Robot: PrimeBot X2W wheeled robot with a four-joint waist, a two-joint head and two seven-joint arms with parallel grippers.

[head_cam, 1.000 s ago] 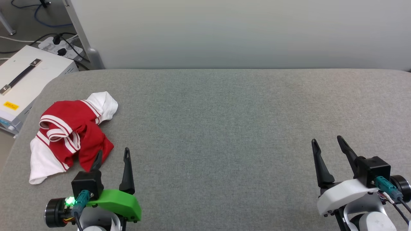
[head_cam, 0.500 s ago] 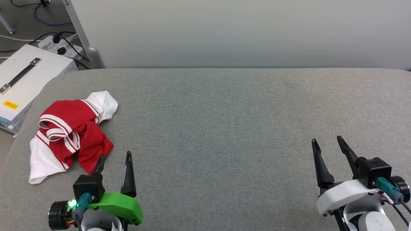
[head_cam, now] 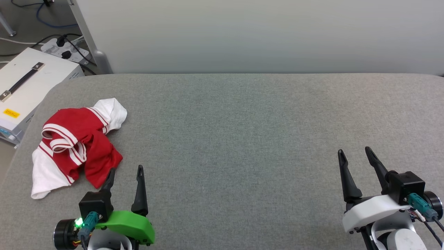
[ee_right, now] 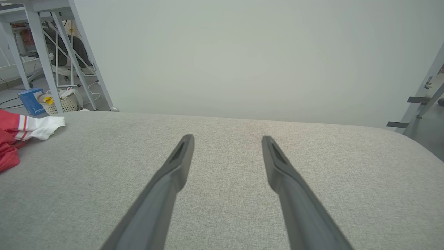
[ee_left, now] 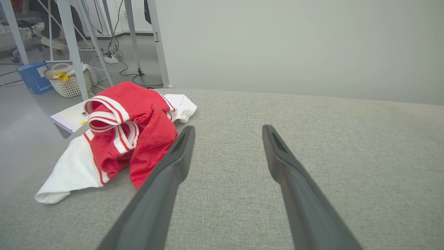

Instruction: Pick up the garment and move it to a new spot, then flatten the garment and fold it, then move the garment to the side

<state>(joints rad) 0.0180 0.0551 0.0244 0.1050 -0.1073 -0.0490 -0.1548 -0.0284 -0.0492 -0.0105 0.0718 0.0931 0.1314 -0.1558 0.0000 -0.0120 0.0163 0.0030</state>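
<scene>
Since the earlier frame, the left pincer (head_cam: 125, 169) has drawn back slightly toward the near edge of the bench (head_cam: 242, 121); the right pincer (head_cam: 354, 150) is practically unmoved. Both pincers stand fully spread and grasp nothing. The left one's outer fingertip lies just beside the red hem of the garment (head_cam: 76, 139); contact cannot be confirmed. The garment lies crumpled near the bench's left edge, red body uppermost, striped trim bunched, white sleeves spilling out at the far and near ends. A white case (head_cam: 31, 80) off the far-left corner carries a yellow label (head_cam: 11, 113), its writing too small to read.
</scene>
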